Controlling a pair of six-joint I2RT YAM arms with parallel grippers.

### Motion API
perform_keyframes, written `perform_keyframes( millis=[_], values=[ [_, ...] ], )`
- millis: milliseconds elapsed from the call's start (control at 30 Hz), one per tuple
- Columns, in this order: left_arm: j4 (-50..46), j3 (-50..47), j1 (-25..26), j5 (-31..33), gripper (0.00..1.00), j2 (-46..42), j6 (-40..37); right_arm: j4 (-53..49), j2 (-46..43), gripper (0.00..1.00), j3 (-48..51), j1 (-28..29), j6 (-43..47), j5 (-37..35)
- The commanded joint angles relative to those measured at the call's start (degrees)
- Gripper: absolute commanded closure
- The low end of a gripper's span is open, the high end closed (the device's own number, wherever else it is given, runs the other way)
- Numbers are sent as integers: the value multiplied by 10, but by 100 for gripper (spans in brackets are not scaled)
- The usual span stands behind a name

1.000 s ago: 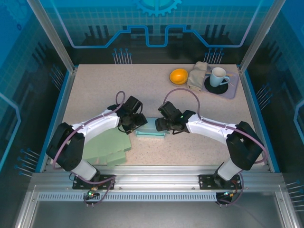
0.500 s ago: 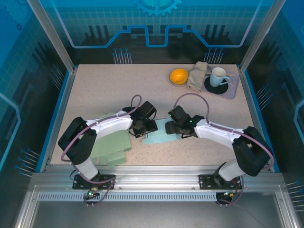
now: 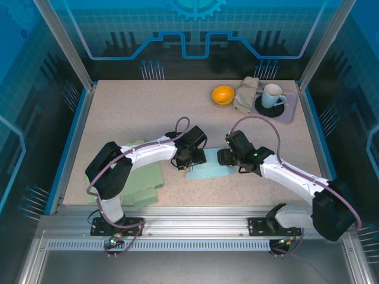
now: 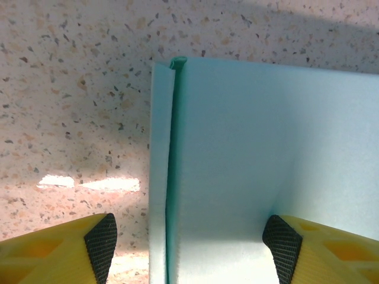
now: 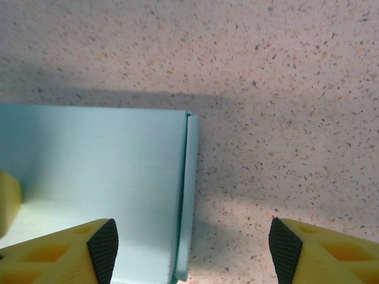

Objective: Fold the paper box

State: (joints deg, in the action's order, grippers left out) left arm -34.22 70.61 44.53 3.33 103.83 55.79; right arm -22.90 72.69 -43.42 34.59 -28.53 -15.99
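A pale turquoise flattened paper box (image 3: 207, 171) lies on the speckled table between the two arms. My left gripper (image 3: 190, 160) hovers over its left end, open. In the left wrist view that end's folded edge (image 4: 169, 171) runs between the fingertips (image 4: 100, 242), which stand wide apart. Open as well, my right gripper (image 3: 231, 158) is over the box's right end. The right wrist view shows the box (image 5: 100, 177) with its right edge flap (image 5: 188, 195) between the spread fingertips (image 5: 102, 242), and bare table on the right side.
A stack of pale green flat box blanks (image 3: 137, 180) lies at the front left under the left arm. At the back right are an orange bowl (image 3: 222, 94), a folded cloth (image 3: 246, 93) and a white mug (image 3: 272, 94) on a dark saucer, on a grey tray (image 3: 288, 112).
Both arms have travelled to the right along with the box. The box lay with its broad panel showing before; it still lies flat on the table.
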Motion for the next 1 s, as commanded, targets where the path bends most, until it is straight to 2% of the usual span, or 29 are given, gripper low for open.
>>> perform_keyframes(
  millis=[0,233,400,533,867,900,933,967],
  values=[
    [-26,18,1,24,28,20,-18,27,44,29,6,-15,28,24],
    [-23,15,0,26,28,32,-21,62,106,29,26,-19,3,39],
    [8,8,-16,-6,29,41,-51,72,107,30,47,-19,-16,50],
    [25,-2,-35,-24,28,17,-38,65,84,30,60,-11,-23,52],
    [-75,89,-40,-4,15,1,40,65,36,30,78,1,-38,43],
    [-79,95,-40,-2,11,0,42,65,37,30,77,3,-36,44],
    [-83,103,-40,1,1,0,44,65,41,30,75,2,-34,43],
    [-87,108,-40,3,1,2,43,64,43,30,75,1,-32,42]
  ],
)
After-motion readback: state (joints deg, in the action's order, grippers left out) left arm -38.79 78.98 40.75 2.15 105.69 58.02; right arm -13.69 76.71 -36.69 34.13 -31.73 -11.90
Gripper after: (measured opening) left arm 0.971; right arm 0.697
